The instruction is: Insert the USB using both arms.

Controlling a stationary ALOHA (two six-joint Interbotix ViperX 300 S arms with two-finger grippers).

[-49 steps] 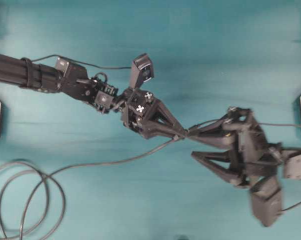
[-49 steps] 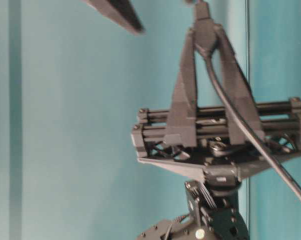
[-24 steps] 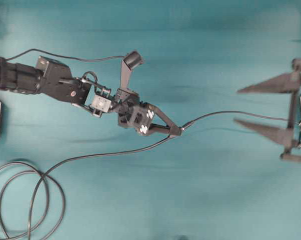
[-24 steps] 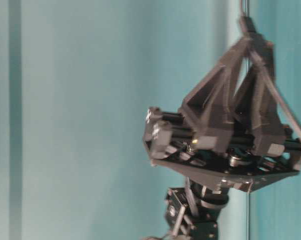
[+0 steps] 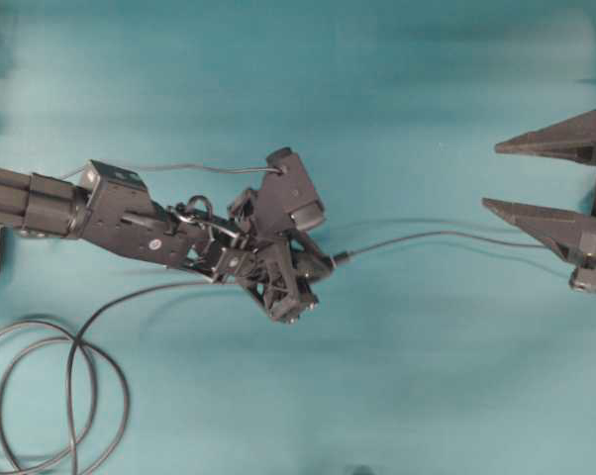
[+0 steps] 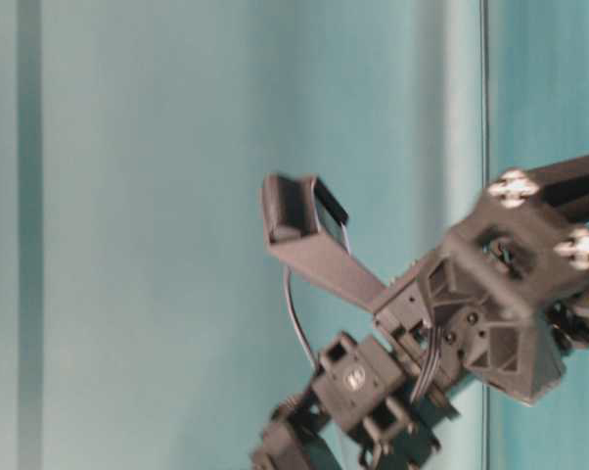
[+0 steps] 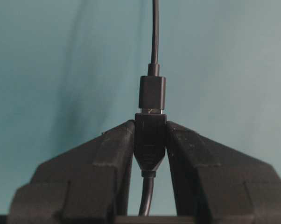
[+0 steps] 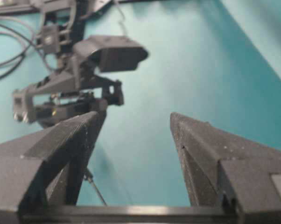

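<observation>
In the left wrist view my left gripper [image 7: 150,123] is shut on the dark blunt connector [image 7: 150,142] of the thicker cable. The USB [image 7: 152,92] sits pushed into that connector's front, with only a thin silvery strip showing at the joint. Its thin grey cable [image 7: 155,32] runs straight away from it. Overhead, the left gripper [image 5: 323,263] is at mid-table and the thin cable [image 5: 437,236] leads right toward my right gripper [image 5: 490,176]. The right gripper stands open at the right edge, far from the plug, with nothing between its fingers [image 8: 196,140].
The thicker dark cable [image 5: 65,396] lies in loops at the lower left on the teal table [image 5: 377,99]. The left arm's wrist camera [image 6: 299,211] sticks up in the table-level view. The left arm's body [image 8: 70,79] faces the right gripper.
The right gripper drew back from the joined plugs to the right edge, staying open. The left arm rolled its wrist and moved left and down, still holding the connector.
</observation>
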